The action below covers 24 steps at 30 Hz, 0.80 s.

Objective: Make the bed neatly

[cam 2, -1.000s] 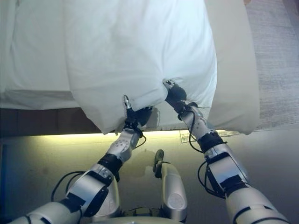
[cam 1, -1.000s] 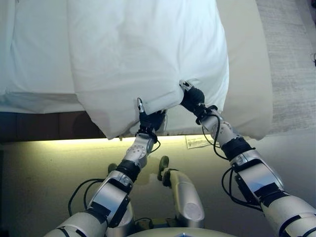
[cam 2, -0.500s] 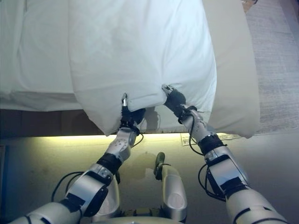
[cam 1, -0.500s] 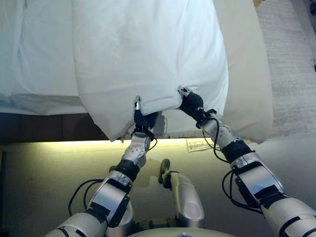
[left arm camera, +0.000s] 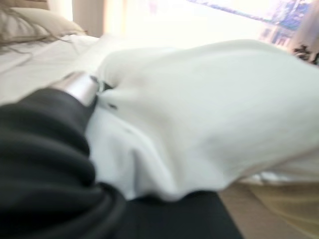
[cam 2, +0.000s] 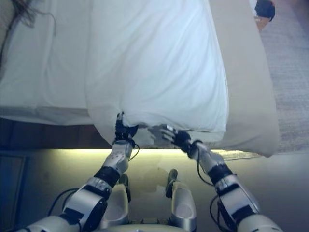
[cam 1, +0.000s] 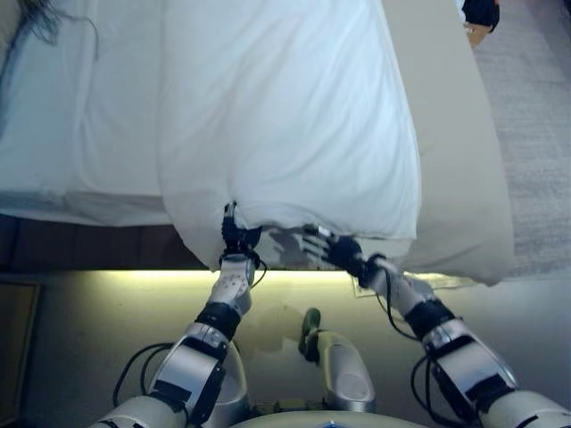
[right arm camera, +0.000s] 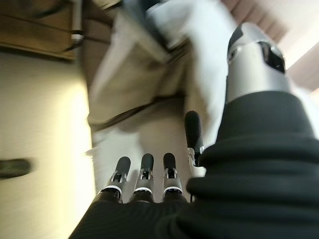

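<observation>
Left hand: the robot's left hand (cam 1: 234, 237), low centre-left of the head views, has its fingers curled round the near hem of the puffy white folded duvet (cam 1: 285, 125); in its wrist view cloth bunches over them.
Duvet: it lies as a long strip down the middle of the wide white-sheeted bed (cam 1: 80, 134), its near end overhanging the bed's front edge towards lower centre.
Right hand: the robot's right hand (cam 1: 335, 249), low centre-right, sits just under the hem with its fingers (right arm camera: 144, 172) straight and side by side, holding nothing in its wrist view.
Risk, uneven pull: with only one hand gripping, I judge a pull would drag the left corner and skew or twist the strip.
Risk, slip: the gripped fold looks thin; a sharp tug could free it and let the hem drop over the edge.
Risk, snag: the open fingers under the overhang could catch cloth and ruck it.
Edges: the front edge of the bed runs across the lower third, a dark base and lit floor strip below it; the beige plain cover (cam 1: 455, 152) drapes past the edge at lower right.
Open room: bare sheet at left gives space to spread the duvet; grey carpet (cam 1: 535, 134) lies at far right.
</observation>
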{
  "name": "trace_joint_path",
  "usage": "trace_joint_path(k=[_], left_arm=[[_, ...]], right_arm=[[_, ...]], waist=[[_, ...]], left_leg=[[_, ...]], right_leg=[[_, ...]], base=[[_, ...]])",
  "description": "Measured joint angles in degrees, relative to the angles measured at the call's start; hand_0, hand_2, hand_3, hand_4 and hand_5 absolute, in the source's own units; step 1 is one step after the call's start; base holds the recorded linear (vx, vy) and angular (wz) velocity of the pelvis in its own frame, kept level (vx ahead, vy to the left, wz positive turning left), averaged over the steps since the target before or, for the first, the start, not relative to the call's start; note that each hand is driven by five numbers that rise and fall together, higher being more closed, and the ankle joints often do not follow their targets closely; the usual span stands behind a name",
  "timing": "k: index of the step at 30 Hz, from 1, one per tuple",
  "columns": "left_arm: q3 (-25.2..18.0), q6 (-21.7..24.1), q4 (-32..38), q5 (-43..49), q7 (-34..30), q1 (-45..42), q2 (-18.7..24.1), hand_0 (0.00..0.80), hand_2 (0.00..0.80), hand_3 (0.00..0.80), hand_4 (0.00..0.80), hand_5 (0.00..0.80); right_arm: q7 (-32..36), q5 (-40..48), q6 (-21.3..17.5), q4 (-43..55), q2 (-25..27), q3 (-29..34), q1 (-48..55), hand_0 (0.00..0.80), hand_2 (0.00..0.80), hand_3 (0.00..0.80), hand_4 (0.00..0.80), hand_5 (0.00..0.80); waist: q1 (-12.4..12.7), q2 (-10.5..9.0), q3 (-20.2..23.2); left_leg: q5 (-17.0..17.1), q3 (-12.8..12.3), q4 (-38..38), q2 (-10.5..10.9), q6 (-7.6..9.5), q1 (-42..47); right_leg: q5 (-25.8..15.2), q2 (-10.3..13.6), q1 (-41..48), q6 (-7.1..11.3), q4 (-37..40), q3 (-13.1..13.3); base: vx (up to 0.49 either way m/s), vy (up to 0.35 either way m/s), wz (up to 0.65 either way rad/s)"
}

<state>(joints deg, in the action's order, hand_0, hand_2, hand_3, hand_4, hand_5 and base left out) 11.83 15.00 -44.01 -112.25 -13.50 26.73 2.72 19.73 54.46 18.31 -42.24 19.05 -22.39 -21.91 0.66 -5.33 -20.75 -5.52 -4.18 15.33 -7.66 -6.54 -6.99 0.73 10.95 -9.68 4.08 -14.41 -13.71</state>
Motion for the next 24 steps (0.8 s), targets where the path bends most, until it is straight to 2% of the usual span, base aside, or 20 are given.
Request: trace_joint_path(k=[5, 10, 15, 20, 24], left_arm=[[-4.8, -2.1, -0.2, 0.1, -0.4, -6.2, 0.7, 0.800, 0.800, 0.800, 0.800, 0.800], [-9.2, -4.2, -1.6, 1.9, -0.8, -10.6, 1.1, 0.800, 0.800, 0.800, 0.800, 0.800], [-11.9, -6.1, -4.4, 8.5, -0.7, -13.4, 1.7, 0.800, 0.800, 0.800, 0.800, 0.800], [-17.6, -9.3, -7.9, 17.7, 0.1, -15.9, 3.3, 0.800, 0.800, 0.800, 0.800, 0.800], [-20.0, -12.8, -12.7, 26.3, 1.1, -16.9, 7.2, 0.800, 0.800, 0.800, 0.800, 0.800]], right_arm=[[5.9, -5.6, 0.7, -7.1, -0.9, 1.8, 10.7, 0.000, 0.000, 0.000, 0.000, 0.000], [9.5, -7.8, 0.6, -12.6, -1.8, 6.0, 15.3, 0.000, 0.000, 0.000, 0.000, 0.000], [10.5, -7.8, -0.1, -15.2, -3.5, 8.2, 15.5, 0.000, 0.000, 0.000, 0.000, 0.000], [10.5, -7.9, -1.5, -15.9, -4.0, 9.2, 15.5, 0.000, 0.000, 0.000, 0.000, 0.000], [10.5, -8.2, -2.2, -16.8, -4.1, 10.5, 15.5, 0.000, 0.000, 0.000, 0.000, 0.000]], waist=[[0.0, 1.63, 5.1], [0.1, 3.76, 9.9], [0.3, 4.92, 12.8], [0.3, 6.17, 14.9], [1.0, 7.19, 16.2]], left_leg=[[1.1, -0.2, -6.1, 0.5, 0.03, 5.7], [1.5, 0.4, -10.1, 0.6, -0.06, 9.6], [2.1, 1.9, -13.2, 0.9, -0.12, 12.2], [2.3, 4.1, -15.5, 0.9, -0.35, 14.6], [2.3, 4.5, -16.7, 0.7, -0.50, 15.7]], right_leg=[[-0.6, -0.4, 5.6, 0.82, 5.1, -1.0], [-1.1, -1.0, 9.6, 1.53, 9.1, -1.7], [-2.0, -1.5, 13.6, 2.05, 13.5, -2.8], [-2.8, -2.2, 17.6, 2.39, 17.5, -4.1], [-3.2, -2.6, 19.0, 2.46, 19.4, -4.3]], base=[[0.104, 0.078, 0.05], [0.056, 0.039, 0.03], [0.048, -0.001, 0.09], [0.054, -0.005, 0.10], [0.038, 0.016, 0.01]])
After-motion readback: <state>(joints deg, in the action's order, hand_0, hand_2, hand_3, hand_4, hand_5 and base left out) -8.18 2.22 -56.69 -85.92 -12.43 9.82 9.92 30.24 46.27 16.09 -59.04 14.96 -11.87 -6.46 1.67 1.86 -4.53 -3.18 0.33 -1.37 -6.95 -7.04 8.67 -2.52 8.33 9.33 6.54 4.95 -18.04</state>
